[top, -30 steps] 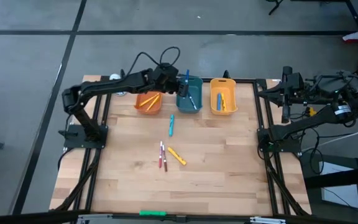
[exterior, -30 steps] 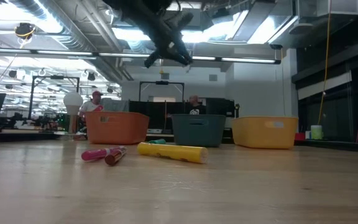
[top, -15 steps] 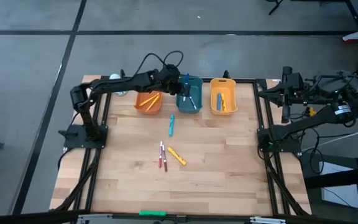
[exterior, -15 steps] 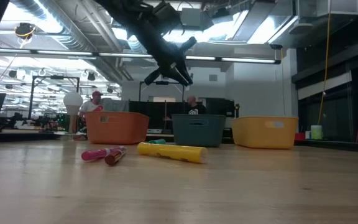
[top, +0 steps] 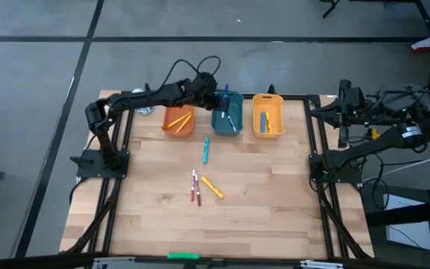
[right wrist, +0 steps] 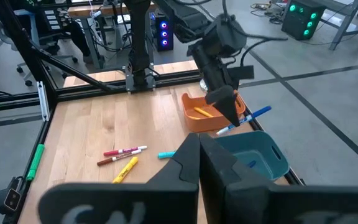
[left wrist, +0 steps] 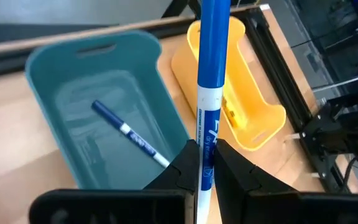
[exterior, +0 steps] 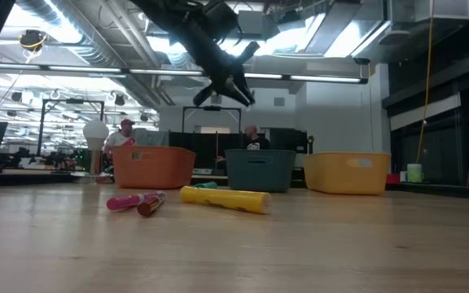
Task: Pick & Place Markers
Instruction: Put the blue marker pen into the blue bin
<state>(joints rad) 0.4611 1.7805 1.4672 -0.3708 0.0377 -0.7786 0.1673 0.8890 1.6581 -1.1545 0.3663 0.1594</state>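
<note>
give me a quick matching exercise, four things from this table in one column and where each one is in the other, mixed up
Things:
1. blue marker with the white band
2. teal marker
3. yellow marker
4. bright green stick

Places:
A. lying on bare wood just in front of the teal bin
B. at the table's near edge, far from the bins
C. clamped in the left claw above the teal bin
D. mid-table, beside the pair of red and pink markers

Pairs: 1-C, 2-A, 3-D, 4-B
</note>
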